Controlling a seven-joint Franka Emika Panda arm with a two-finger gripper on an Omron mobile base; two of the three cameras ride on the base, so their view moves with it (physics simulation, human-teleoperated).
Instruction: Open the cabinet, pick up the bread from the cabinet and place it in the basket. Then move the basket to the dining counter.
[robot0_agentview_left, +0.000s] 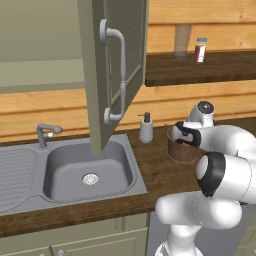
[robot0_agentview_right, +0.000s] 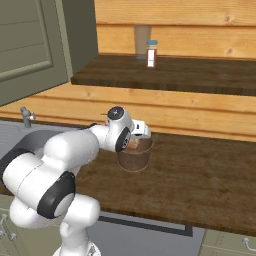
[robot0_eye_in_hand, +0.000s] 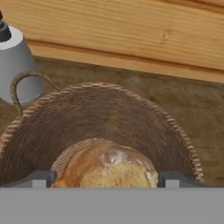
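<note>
The bread (robot0_eye_in_hand: 107, 168) lies in the basket (robot0_eye_in_hand: 131, 109), which stands on the worktop (robot0_agentview_right: 200, 185). A soap dispenser (robot0_agentview_left: 146, 128) stands at the basket's nine o'clock, the sink (robot0_agentview_left: 90, 172) beyond it.

You will find nothing to read here: no words, brands, numbers or signs stand out on anything. The small bottle with a blue cap and red-and-white label (robot0_agentview_left: 201, 50) on the dark wooden shelf carries a label, but it is too small and blurred for you to make out any lettering. The grey soap dispenser with a dark pump (robot0_agentview_left: 146, 128) by the sink is plain, with no print on it.
</note>
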